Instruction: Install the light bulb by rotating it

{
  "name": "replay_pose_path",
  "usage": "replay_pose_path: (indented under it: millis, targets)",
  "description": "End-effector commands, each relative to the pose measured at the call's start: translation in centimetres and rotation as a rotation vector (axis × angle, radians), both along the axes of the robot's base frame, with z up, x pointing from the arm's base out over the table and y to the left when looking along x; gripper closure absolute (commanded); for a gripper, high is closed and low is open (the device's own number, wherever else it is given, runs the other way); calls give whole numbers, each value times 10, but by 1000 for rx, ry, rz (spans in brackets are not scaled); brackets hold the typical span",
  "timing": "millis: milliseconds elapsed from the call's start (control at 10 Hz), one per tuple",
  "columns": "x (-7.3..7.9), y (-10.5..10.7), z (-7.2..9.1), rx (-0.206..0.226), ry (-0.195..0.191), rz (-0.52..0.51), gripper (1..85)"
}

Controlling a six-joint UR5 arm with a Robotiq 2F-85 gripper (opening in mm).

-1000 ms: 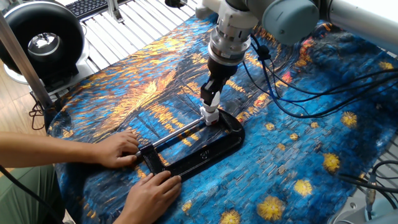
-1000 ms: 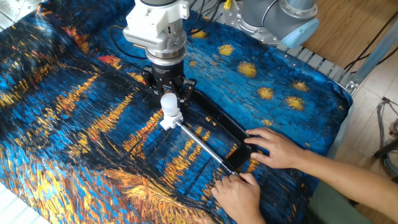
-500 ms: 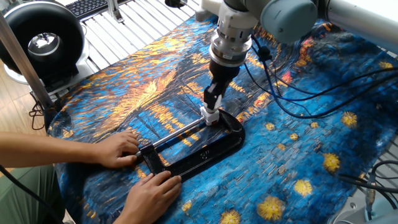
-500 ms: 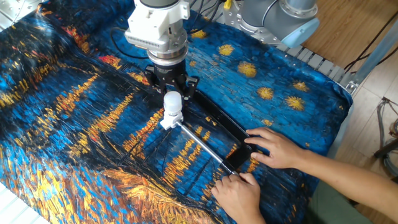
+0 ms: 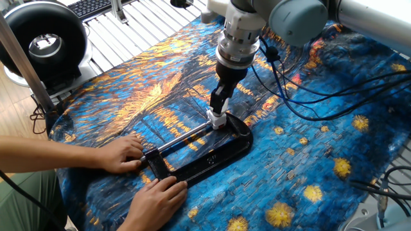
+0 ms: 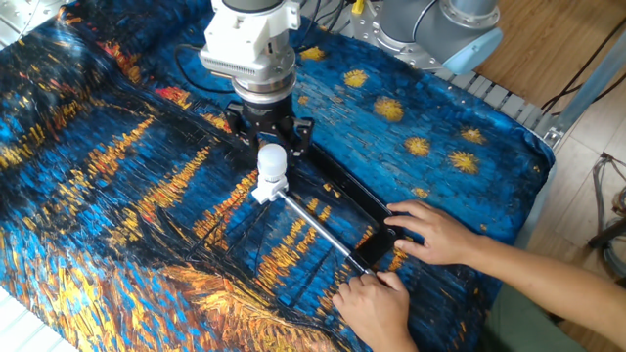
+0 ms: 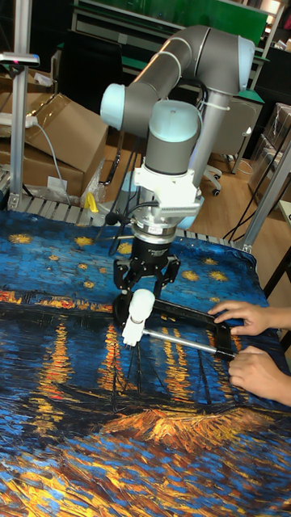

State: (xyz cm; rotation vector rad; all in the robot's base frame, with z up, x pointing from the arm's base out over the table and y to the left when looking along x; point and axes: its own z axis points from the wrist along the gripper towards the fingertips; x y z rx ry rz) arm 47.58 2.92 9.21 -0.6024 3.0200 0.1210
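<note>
Since a second ago the gripper (image 6: pixel 269 135) has turned slightly about the light bulb (image 6: pixel 271 159); nothing else shifted.
One frosted round bulb stands upright on one white square socket block (image 6: pixel 262 190), clamped by one black C-clamp (image 6: pixel 344 196) with a steel rod (image 6: pixel 318 228); two black fingers (image 6: pixel 298 132) spread at nine and three o'clock beside it, contact unclear; two hands (image 6: pixel 435 233) steady the clamp.

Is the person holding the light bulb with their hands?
No, both hands rest on the black clamp, away from the light bulb under the end effector.
</note>
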Motion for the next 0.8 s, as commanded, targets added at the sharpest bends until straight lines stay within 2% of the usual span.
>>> replay_pose_path:
  millis: [0,100,300,400,500,600,700]
  targets:
    - [-4,1,14,-16,8,165,190]
    - [-3,9,19,8,4,219,197]
    - [-7,15,27,7,13,395,197]
    - [-7,12,29,-20,19,541,190]
    - [-7,3,30,-68,35,671,197]
    - [2,-6,32,-126,19,815,220]
    - [10,-4,31,-135,-11,909,230]
